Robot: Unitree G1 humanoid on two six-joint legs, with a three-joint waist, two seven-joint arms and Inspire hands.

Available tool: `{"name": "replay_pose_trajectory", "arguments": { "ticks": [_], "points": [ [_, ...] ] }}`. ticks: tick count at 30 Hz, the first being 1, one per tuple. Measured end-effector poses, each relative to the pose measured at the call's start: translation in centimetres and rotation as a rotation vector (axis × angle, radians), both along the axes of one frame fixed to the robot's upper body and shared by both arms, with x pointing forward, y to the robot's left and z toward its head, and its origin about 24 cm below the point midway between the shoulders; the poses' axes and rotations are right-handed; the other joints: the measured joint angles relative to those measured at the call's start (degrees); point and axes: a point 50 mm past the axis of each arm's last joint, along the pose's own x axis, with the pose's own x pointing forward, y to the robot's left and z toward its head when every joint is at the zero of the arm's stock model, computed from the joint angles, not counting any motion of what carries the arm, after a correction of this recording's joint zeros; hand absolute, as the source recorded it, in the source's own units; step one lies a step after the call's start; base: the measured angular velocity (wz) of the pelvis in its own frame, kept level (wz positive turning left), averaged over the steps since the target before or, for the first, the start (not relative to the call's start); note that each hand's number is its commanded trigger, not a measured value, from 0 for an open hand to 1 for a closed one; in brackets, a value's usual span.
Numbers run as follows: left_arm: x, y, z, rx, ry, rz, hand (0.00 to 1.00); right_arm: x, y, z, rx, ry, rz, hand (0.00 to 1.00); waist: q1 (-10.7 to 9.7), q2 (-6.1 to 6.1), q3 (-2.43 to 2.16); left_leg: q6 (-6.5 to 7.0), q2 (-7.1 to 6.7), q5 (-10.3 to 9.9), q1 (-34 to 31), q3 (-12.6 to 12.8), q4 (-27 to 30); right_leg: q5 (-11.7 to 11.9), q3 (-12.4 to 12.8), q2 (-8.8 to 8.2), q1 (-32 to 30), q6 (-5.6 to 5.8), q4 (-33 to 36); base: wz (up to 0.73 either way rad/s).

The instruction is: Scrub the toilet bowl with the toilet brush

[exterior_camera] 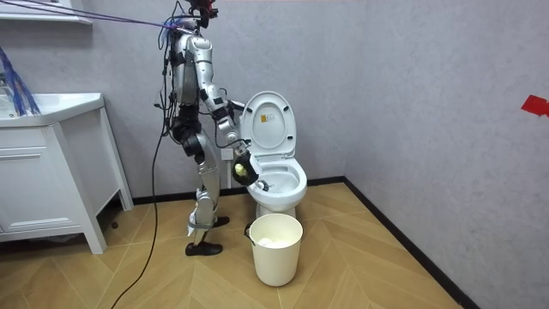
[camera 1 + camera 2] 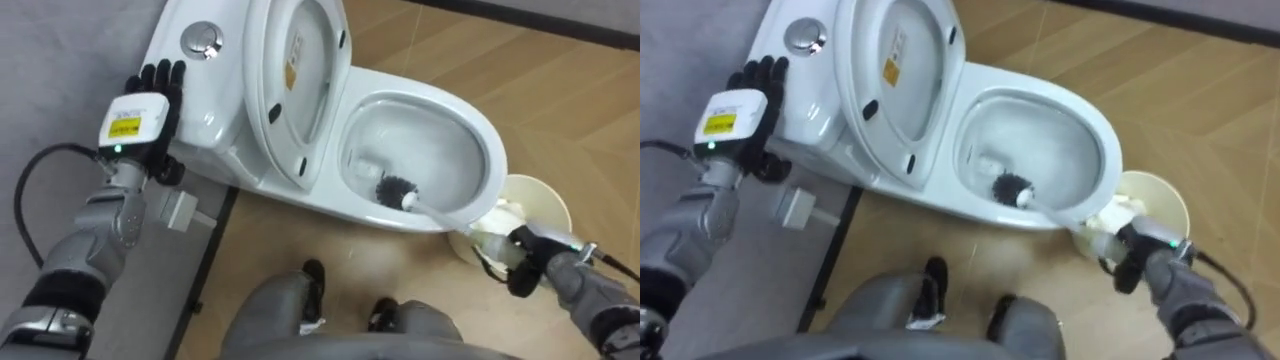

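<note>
A white toilet [image 2: 440, 215] stands with its lid [image 2: 295, 80] raised against the tank [image 2: 200, 70]. The toilet brush's black bristle head [image 2: 397, 188] is down inside the bowl, near its side wall closest to me. Its white handle [image 2: 440, 213] runs over the rim to my right hand [image 2: 512, 250], which is shut on the handle's pale grip just outside the bowl. My left hand [image 2: 150, 100] rests on the tank's side with straight fingers, holding nothing. In the room view I stand at the toilet's [image 1: 276, 176] side, right hand [image 1: 244, 169] low at the bowl.
A white bucket [image 2: 535, 205] stands on the wooden floor close to the bowl's front, right behind my right hand. A small grey box [image 2: 182, 210] sits low by the tank. A white vanity cabinet [image 1: 51, 172] stands at the room view's left.
</note>
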Motion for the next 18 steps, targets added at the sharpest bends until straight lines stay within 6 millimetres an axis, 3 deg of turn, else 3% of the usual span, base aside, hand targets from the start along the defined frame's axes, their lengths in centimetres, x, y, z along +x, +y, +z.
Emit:
{"name": "replay_pose_trajectory", "arguments": {
  "ticks": [9, 18],
  "points": [
    [3.3, -1.6, 3.6, -0.022, -0.219, -0.073, 0.00, 5.1, -1.4, 4.1, -0.156, -0.119, 0.104, 1.00, 3.7, 0.62, 0.93, 0.32, 0.05, 0.4, -13.9, -0.1, 7.3, -1.9, -0.8, -2.35, -14.1, -1.45, 9.9, 0.03],
    [4.8, -2.7, 6.8, -0.049, -0.444, -0.104, 0.00, 10.8, 0.1, 9.0, -0.264, -0.330, 0.212, 1.00, 7.0, 0.87, 1.15, -0.13, 0.05, 1.8, -24.4, 0.2, 10.3, -3.0, -0.9, -3.71, -25.3, -3.09, 15.6, 0.05]
  ]
}}
